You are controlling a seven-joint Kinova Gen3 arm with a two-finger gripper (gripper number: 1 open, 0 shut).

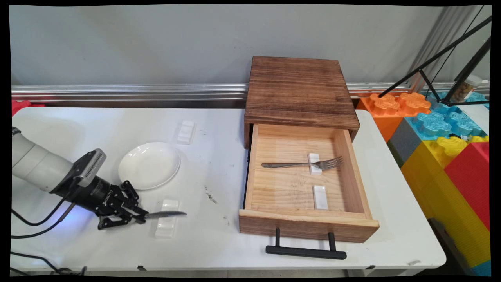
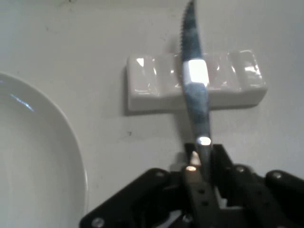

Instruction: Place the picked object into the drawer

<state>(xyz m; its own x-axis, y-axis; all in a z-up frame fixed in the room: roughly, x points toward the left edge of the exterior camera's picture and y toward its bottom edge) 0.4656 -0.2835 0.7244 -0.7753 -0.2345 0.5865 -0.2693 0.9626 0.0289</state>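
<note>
White table point(image 1: 219, 243): gripper point(image 1: 141, 216) clamps knife point(image 1: 166, 214) (handle hidden) over rest point(image 1: 166, 224).

Knife point(image 1: 166, 214): metal, serrated blade, lying roughly level, its handle end clamped between the fingers of the gripper point(image 1: 141, 216). The blade crosses the white ridged rest point(image 1: 166, 223) at the table's near left, the tip pointing toward the drawer side. In the hand view the blade point(image 2: 195, 80) lies across the rest's point(image 2: 237, 83) middle groove.
</note>
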